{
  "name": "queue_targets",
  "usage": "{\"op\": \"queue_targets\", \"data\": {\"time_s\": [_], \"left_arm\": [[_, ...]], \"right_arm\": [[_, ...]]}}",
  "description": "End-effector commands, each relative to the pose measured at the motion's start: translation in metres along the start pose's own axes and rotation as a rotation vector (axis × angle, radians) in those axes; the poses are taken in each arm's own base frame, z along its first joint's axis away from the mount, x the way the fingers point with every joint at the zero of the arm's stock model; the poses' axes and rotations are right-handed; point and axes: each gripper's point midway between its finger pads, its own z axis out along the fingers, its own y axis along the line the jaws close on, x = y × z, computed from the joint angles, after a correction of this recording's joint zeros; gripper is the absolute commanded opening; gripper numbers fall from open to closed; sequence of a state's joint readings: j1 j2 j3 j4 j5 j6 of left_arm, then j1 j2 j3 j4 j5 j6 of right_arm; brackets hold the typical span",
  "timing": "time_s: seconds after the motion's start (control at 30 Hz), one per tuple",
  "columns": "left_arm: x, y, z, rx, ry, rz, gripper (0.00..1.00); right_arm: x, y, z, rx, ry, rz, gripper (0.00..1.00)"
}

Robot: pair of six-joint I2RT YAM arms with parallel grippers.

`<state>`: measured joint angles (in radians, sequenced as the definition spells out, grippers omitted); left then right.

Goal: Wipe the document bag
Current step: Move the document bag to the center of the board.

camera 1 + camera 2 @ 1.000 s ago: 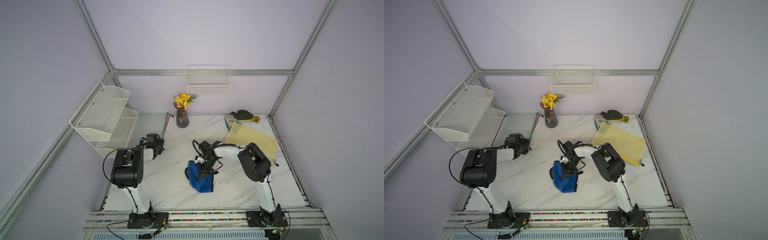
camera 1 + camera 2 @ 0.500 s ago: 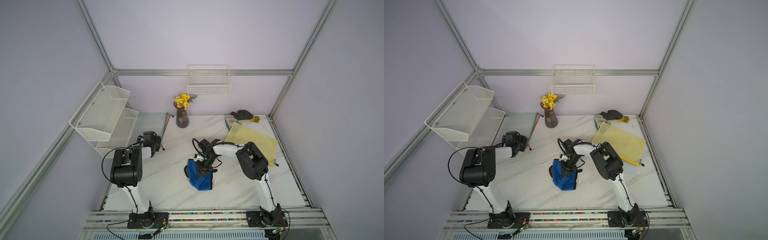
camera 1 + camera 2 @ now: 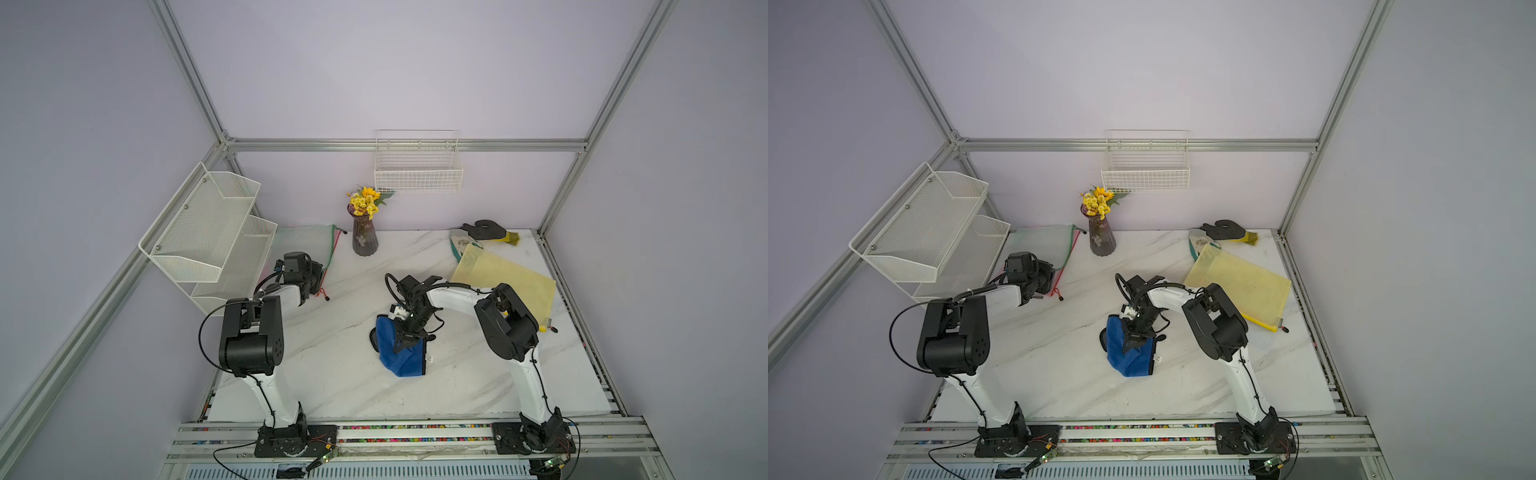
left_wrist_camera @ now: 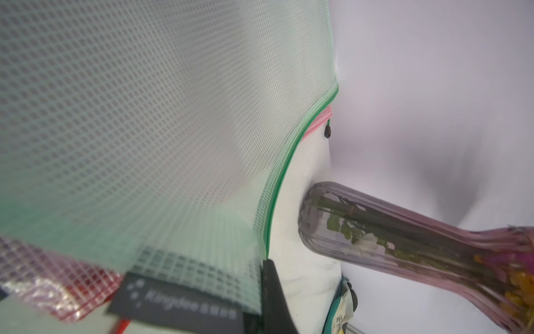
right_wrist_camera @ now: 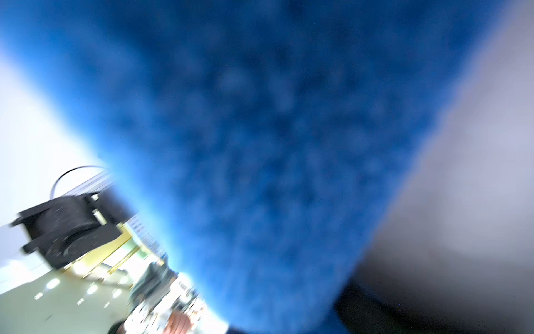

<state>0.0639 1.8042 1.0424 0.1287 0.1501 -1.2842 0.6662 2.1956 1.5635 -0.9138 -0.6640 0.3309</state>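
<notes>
Left gripper [image 3: 316, 277], jaws closed, appears to pinch a corner of the green mesh document bag [image 4: 144, 115], at the back left of the table [image 3: 332, 374] beside the vase [image 3: 364, 237]. Right gripper [image 3: 409, 337] is clamped on a blue cloth [image 3: 401, 361] above the table's middle. Light and floppy, the bag likely buckles; hold it by a corner or zip edge.

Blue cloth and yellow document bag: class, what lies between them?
Only the right arm crosses above; the marble tabletop between blue cloth and yellow document bag is bare, in both top views.
</notes>
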Motion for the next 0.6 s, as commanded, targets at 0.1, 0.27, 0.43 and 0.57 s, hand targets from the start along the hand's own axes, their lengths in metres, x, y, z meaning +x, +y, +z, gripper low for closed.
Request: {"op": "queue_targets", "data": {"time_s": [0.1, 0.27, 0.43, 0.57], "left_arm": [[0.074, -0.033, -0.064, 0.077, 0.203, 0.185, 0.0], [0.139, 0.0, -0.117, 0.029, 0.358, 0.301, 0.0], [0.183, 0.061, -0.163, -0.038, 0.49, 0.375, 0.0], [0.208, 0.101, -0.189, -0.104, 0.592, 0.486, 0.0]], "right_arm": [[-0.039, -0.049, -0.083, 0.357, -0.343, 0.032, 0.0], [-0.039, -0.01, -0.142, 0.344, -0.456, -0.05, 0.0], [-0.036, 0.026, -0.189, 0.318, -0.557, -0.109, 0.0], [-0.038, 0.055, -0.2, 0.248, -0.58, -0.161, 0.0]]}}
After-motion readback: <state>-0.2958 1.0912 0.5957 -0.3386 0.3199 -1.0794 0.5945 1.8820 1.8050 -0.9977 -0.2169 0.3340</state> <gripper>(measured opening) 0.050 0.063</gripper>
